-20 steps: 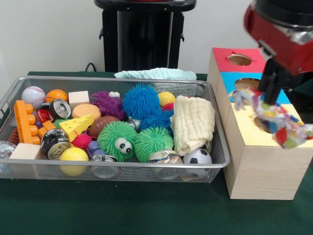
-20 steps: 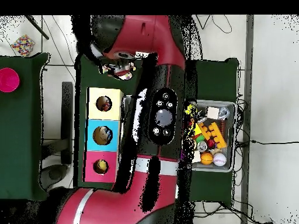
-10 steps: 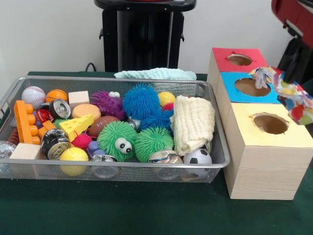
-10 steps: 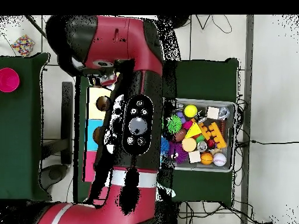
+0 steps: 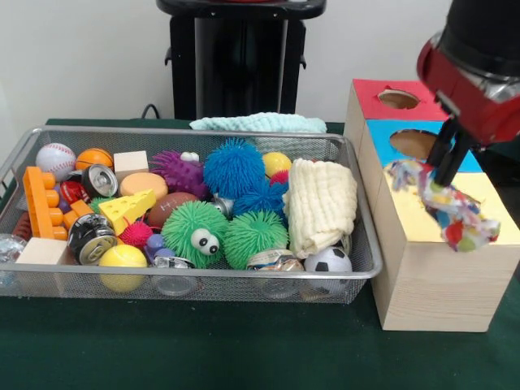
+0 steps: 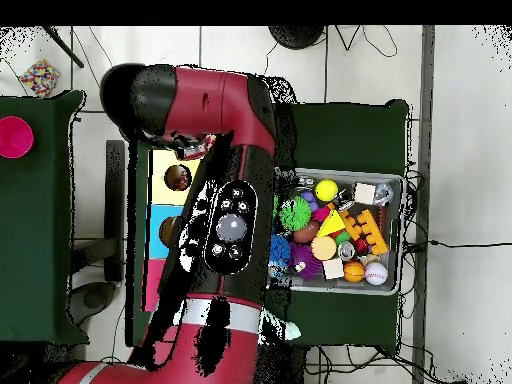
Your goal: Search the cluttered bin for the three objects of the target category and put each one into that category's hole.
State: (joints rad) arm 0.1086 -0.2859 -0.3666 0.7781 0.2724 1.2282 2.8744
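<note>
Red and black, the arm drops in from the upper right of the front view, its gripper (image 5: 449,169) poised over the yellow-topped section of the wooden box (image 5: 439,268). Its dark fingers (image 5: 452,154) appear pinched on a multicoloured rope toy (image 5: 445,205), which dangles across the yellow hole. Left of the box, the wire bin (image 5: 244,280) sits crowded with toys.
</note>
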